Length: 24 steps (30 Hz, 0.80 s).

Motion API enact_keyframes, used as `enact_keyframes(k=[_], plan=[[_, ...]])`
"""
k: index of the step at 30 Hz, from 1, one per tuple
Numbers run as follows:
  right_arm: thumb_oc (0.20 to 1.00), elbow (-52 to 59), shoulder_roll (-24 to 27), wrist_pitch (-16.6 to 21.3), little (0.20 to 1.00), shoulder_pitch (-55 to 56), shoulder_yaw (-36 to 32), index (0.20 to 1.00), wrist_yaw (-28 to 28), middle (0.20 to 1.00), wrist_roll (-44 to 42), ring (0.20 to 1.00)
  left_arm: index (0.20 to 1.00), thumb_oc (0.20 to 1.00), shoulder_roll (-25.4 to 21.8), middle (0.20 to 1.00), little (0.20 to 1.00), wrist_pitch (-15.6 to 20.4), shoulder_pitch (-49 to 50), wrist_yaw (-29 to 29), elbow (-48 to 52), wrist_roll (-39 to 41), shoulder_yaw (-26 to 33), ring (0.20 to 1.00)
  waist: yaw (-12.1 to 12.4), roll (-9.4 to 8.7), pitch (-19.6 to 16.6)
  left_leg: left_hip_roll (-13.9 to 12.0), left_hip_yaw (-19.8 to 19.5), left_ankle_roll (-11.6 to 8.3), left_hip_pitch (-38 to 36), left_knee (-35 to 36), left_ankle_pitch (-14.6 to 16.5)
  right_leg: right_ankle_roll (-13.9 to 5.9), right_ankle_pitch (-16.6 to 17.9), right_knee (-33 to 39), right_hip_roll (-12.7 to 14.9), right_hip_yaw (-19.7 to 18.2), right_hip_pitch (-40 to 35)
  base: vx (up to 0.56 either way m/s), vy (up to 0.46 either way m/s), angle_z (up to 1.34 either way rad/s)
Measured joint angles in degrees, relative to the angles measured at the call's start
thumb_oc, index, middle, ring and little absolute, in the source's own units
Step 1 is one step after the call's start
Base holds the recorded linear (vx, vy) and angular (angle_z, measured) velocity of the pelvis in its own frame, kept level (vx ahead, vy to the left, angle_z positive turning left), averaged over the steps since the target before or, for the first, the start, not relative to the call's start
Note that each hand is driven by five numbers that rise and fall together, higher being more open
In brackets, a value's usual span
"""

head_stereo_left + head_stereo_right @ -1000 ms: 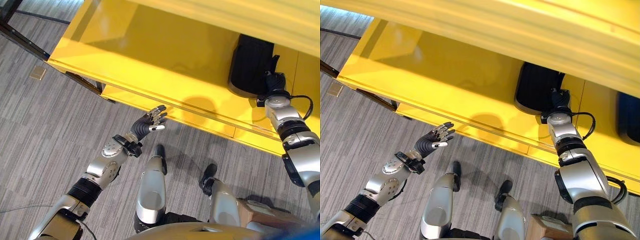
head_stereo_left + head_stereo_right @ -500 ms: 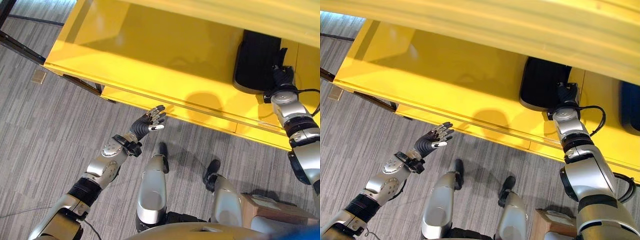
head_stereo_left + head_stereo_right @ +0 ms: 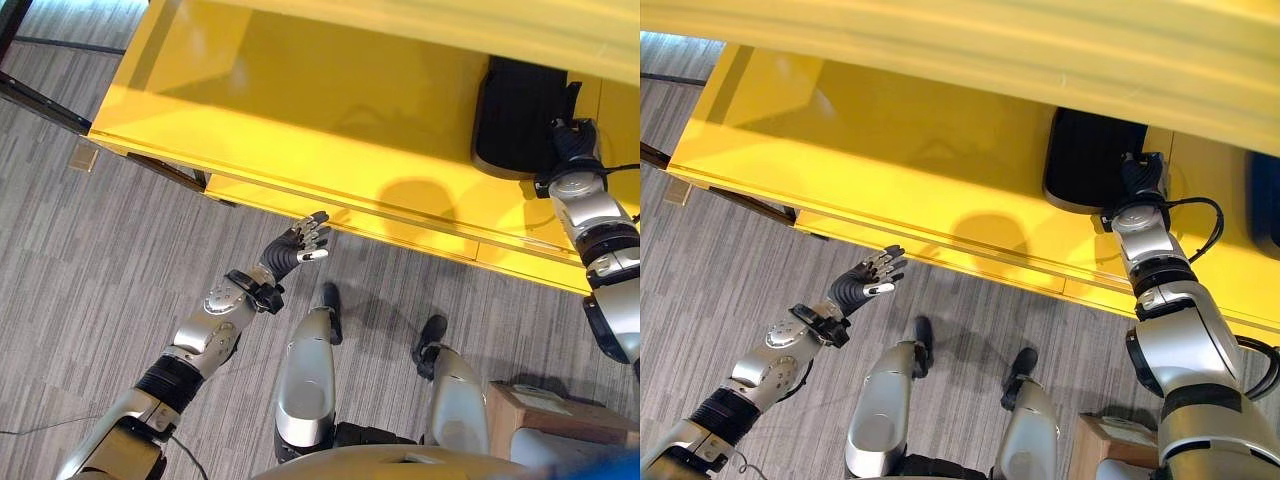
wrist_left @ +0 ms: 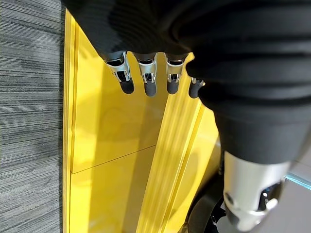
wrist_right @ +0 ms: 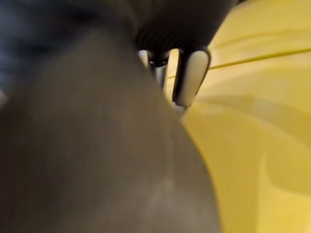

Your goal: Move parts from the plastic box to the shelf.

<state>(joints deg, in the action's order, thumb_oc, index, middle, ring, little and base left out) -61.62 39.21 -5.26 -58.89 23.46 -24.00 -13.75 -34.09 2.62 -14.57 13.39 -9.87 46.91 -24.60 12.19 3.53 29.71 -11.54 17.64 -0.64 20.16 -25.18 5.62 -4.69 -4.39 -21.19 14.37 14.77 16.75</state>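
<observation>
1. Yellow shelf [image 3: 300,110]: a wide yellow board with a raised front lip, standing over grey carpet [image 3: 90,270].
2. Black part [image 3: 515,115]: a dark, ribbed, rounded-cornered piece lying flat on the yellow shelf toward its right end.
3. Right hand [image 3: 573,145]: reached in over the shelf's front lip, at the right edge of the black part and touching it or nearly so. In its own wrist view a dark mass sits close against the fingers [image 5: 192,77]; whether they grip the part I cannot tell.
4. Left hand [image 3: 297,245]: held in the air just in front of the shelf's front edge, fingers straight and slightly spread, holding nothing.
5. Second dark item [image 3: 1265,205]: on the shelf further right, cut by the picture edge.
6. Cardboard box [image 3: 550,410]: brown, on the floor by the robot's right side.
</observation>
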Motion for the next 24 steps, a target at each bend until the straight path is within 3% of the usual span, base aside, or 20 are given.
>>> enact_keyframes(k=[11, 13, 14, 24], plan=[[0.2, -0.03, 0.08, -1.4, 0.2, -1.81, 0.23, 0.2, -0.9, 0.2, 0.03, 0.2, 1.0, 1.0, 0.06, 1.0, 1.0, -0.1, 0.16, 0.04, 0.01, 1.66, -0.05, 1.0, -0.16, 0.78, 0.31, 0.19, 0.43, 0.22, 0.03, 0.03, -0.23, 0.11, -0.1, -0.84, 0.41, -0.4, 0.73, 0.0, 0.0, -0.01], [0.555, -0.03, 0.1, -1.56, 0.555, -1.88, 0.22, 0.555, -0.96, 0.555, -0.08, 0.555, 1.0, 1.0, 0.06, 1.0, 1.0, -0.51, 0.15, 0.11, 0.01, 1.99, -0.07, 1.0, -0.24, 0.87, 0.32, 0.25, 0.44, 0.24, 0.03, 0.02, -0.25, 0.11, -0.1, -0.88, 0.47, -0.41, 0.73, 0.0, 0.0, 0.0], [1.0, 0.04, 0.12, -1.98, 1.0, -1.99, 0.18, 1.0, -1.02, 1.0, -0.17, 1.0, 1.0, 1.0, 0.06, 1.0, 1.0, -0.85, 0.14, 0.14, 0.01, 1.98, -0.14, 1.0, -0.41, 0.88, 0.32, 0.38, 0.44, 0.29, 0.03, 0.02, -0.27, 0.11, -0.1, -0.94, 0.61, -0.42, 0.75, 0.0, 0.0, 0.0], [1.0, 0.97, -0.11, -3.15, 1.0, -1.86, -0.03, 1.0, -3.95, 1.0, 0.56, 1.0, 1.0, 1.0, 0.13, 1.0, 1.0, -1.12, -1.51, 1.69, 0.11, 3.74, -0.83, 1.0, -1.26, 0.88, 0.33, 0.5, 0.59, 0.43, 0.0, -0.41, -0.32, 0.02, 0.02, -1.35, 0.79, -0.82, 0.76, 0.0, 0.01, 0.0]])
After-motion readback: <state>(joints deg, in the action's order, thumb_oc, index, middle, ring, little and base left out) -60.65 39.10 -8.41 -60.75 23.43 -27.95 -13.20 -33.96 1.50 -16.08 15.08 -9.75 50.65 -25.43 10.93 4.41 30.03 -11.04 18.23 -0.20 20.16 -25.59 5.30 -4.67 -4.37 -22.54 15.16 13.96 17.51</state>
